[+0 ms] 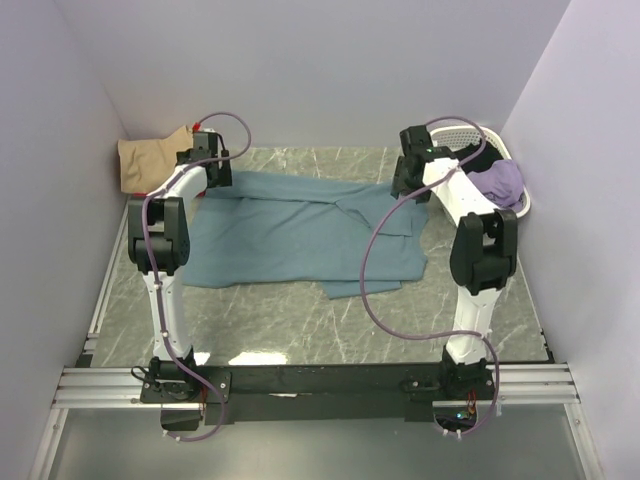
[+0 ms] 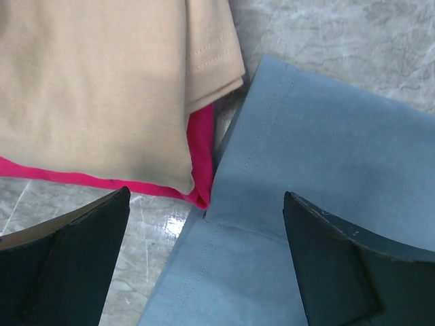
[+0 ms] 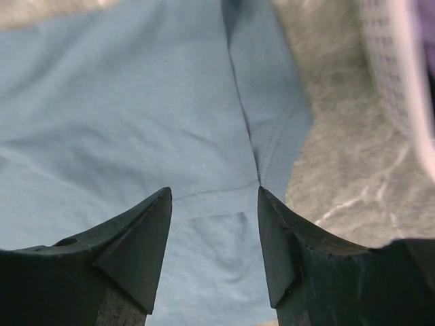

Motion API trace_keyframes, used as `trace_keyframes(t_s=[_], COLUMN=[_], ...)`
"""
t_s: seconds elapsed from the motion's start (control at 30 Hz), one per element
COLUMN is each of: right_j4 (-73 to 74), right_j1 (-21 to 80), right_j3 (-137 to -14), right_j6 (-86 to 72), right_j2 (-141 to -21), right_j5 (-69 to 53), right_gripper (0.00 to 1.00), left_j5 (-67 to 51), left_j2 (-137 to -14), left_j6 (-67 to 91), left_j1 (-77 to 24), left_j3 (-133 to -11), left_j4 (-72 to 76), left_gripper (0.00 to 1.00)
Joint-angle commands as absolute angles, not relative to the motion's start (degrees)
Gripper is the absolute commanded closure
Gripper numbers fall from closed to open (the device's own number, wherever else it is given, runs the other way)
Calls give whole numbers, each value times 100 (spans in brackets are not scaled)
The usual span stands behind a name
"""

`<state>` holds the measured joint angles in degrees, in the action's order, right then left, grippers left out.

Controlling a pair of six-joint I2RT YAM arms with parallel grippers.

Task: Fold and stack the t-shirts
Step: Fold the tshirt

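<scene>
A large teal-blue t-shirt (image 1: pixel 300 235) lies spread on the table, partly folded at its right side. My left gripper (image 1: pixel 212 170) hovers open over its far left corner (image 2: pixel 299 170), beside a folded tan t-shirt (image 2: pixel 102 88) lying on a red one (image 2: pixel 200 139); that stack (image 1: pixel 150 160) sits at the back left. My right gripper (image 1: pixel 408 180) is open over the teal shirt's far right edge, its fingers (image 3: pixel 146 238) either side of a seam and sleeve (image 3: pixel 272 129). Lilac (image 1: pixel 503 182) and black (image 1: pixel 478 158) shirts lie in the basket.
A white lattice-sided basket (image 1: pixel 470 132) stands at the back right corner, its wall close to my right gripper in the right wrist view (image 3: pixel 387 75). Walls enclose the table on three sides. Grey marble tabletop (image 1: pixel 300 320) shows in front of the teal shirt.
</scene>
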<state>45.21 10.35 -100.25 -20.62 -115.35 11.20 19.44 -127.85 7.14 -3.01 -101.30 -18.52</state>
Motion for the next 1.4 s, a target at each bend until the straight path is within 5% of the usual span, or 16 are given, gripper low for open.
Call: trace_keyframes(t_s=[0.0,0.47,0.73,1.37], right_j4=[3737,4166,4227,3876], right_j1=[1055,835,466,193], right_j3=[-10029,-11847,-11725,-12058], right_j6=[-2084,-2197,-2294,-2391], right_j2=[-10548,-12295,-12524,-13367], right_j5=[1495,817,756,18], right_gripper=[37,37,39,41], left_j5=[2074,-298,-1150,-1802], left_j2=[-12305,-12603,-13051,-13465], left_j6=[721,1090,1239,1520], left_j1=[-272,-281,-281,-281], left_j3=[-10345,-10943,-11101,-11039], left_j4=[-1574,-1566,-1512,-1151], left_gripper=[0,1,0,0])
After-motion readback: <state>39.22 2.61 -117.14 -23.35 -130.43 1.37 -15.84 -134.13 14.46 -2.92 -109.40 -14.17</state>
